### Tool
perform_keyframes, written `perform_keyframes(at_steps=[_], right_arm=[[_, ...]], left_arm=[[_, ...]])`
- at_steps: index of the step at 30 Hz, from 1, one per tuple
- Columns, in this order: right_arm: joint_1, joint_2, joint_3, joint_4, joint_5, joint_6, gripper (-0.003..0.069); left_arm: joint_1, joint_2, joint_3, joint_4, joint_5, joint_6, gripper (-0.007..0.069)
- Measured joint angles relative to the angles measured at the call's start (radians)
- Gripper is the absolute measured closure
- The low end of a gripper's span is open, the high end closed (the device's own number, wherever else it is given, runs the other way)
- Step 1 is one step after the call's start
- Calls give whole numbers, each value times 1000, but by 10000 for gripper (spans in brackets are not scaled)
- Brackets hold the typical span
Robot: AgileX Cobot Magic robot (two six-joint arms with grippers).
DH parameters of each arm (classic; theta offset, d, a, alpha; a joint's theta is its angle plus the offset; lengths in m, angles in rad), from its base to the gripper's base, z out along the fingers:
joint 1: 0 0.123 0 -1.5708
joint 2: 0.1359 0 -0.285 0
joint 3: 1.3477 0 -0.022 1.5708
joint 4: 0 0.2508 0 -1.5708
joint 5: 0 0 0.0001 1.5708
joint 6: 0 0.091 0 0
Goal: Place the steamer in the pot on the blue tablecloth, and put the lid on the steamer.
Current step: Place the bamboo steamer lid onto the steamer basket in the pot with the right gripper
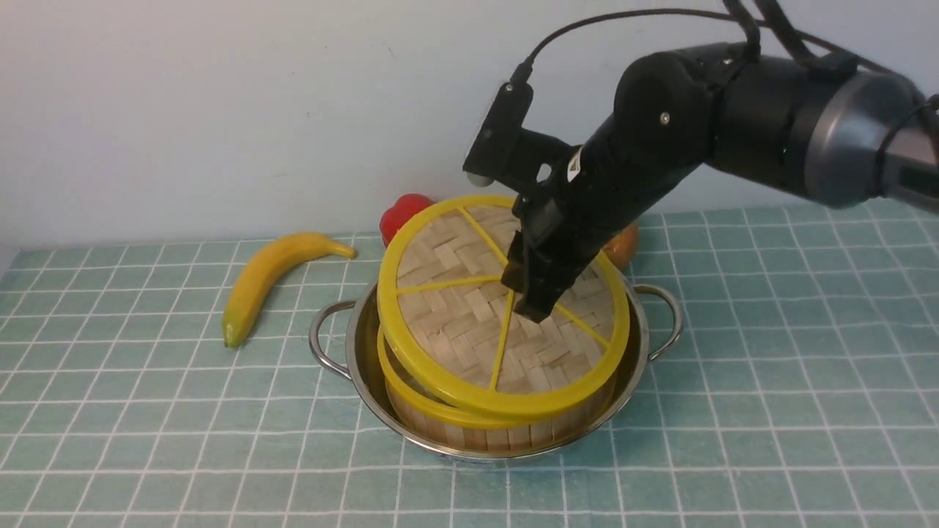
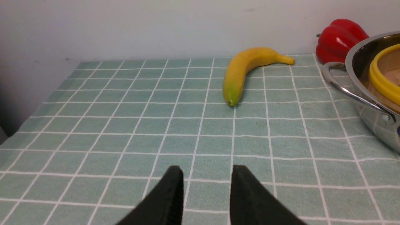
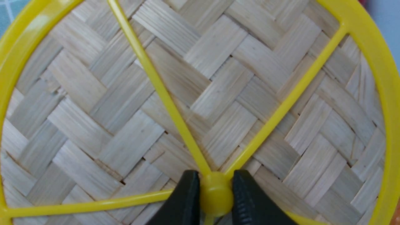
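Note:
The steel pot stands on the blue checked tablecloth with the bamboo steamer inside it. The woven lid with yellow rim and spokes hangs tilted over the steamer, its near edge low on the steamer's rim and its far edge raised. My right gripper is shut on the lid's yellow centre knob; the lid fills the right wrist view. My left gripper is open and empty over bare cloth, left of the pot. The steamer's contents are hidden.
A yellow banana lies on the cloth left of the pot. A red pepper stands behind the pot near the wall, and an orange-brown thing shows behind the right arm. The wall runs along the table's far edge.

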Motion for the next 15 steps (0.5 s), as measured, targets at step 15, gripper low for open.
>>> perform_keyframes(at_steps=[15], right_arm=[[7,44,-25,4,-14,-75,512]], left_arm=[[0,0,0,0,0,0,413]])
